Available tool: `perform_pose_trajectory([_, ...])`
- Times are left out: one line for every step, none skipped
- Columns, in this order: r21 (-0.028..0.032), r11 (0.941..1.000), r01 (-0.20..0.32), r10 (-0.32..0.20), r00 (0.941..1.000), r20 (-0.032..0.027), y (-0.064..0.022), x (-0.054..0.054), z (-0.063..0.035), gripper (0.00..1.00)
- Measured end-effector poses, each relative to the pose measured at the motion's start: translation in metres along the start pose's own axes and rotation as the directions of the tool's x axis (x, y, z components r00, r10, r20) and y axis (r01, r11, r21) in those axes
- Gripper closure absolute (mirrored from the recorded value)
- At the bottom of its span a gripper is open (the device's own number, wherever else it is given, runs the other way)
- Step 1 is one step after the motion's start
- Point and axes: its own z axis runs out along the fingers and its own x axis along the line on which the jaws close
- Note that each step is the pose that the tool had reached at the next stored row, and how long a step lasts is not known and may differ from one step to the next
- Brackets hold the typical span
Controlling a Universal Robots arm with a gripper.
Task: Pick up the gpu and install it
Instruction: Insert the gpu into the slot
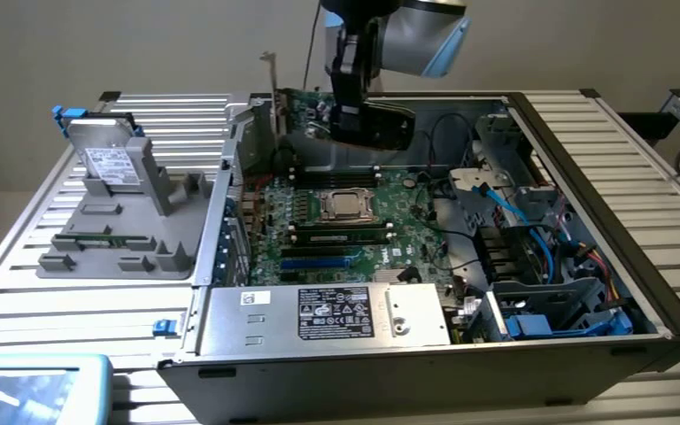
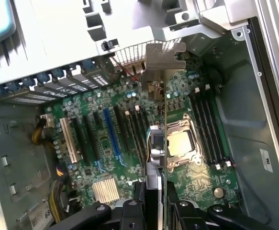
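Slatted silver metal worktop carries one open black computer case. One black claw, partly closed, grips one flat green gpu with silver bracket, edge-on above the case's green motherboard.

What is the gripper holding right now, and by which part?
The gripper holds the gpu, fingers clamped on its two faces at the upper edge, away from the bracket end.

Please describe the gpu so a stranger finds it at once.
Look inside the open computer case, above the green motherboard. The gpu hangs upright in the gripper. It alone is off the board and bears a silver end bracket.
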Motion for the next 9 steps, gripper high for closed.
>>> perform_pose_trajectory([-0.0001,0.9998,0.018,-0.018,0.9998,0.0001,0.0,0.0,0.0002,0.72])
perform_pose_trajectory([0.0002,0.9994,0.036,-0.036,0.9994,0.0002,0.0,0.0,0.0004,0.72])
perform_pose_trajectory([0.0013,0.9986,0.054,-0.054,0.9986,-0.0004,-0.0001,0.0,0.0007,0.72])
perform_pose_trajectory([0.0027,0.9975,0.07,-0.07,0.9975,-0.0021,0.0,0.0,0.0008,0.72])
perform_pose_trajectory([0.0052,0.9963,0.085,-0.085,0.9964,-0.0038,0.0,0.0001,0.0011,0.72])
perform_pose_trajectory([0.0076,0.9949,0.1,-0.1,0.995,-0.0057,0.0,0.0,0.0014,0.72])
perform_pose_trajectory([0.0103,0.9933,0.115,-0.115,0.9933,-0.008,0.0,0.0,0.0016,0.72])
perform_pose_trajectory([0.0134,0.9917,0.128,-0.127,0.9918,-0.0112,0.0,0.0,0.0017,0.72])
perform_pose_trajectory([0.0167,0.9901,0.139,-0.139,0.9902,-0.015,0.0,0.0,0.0018,0.72])
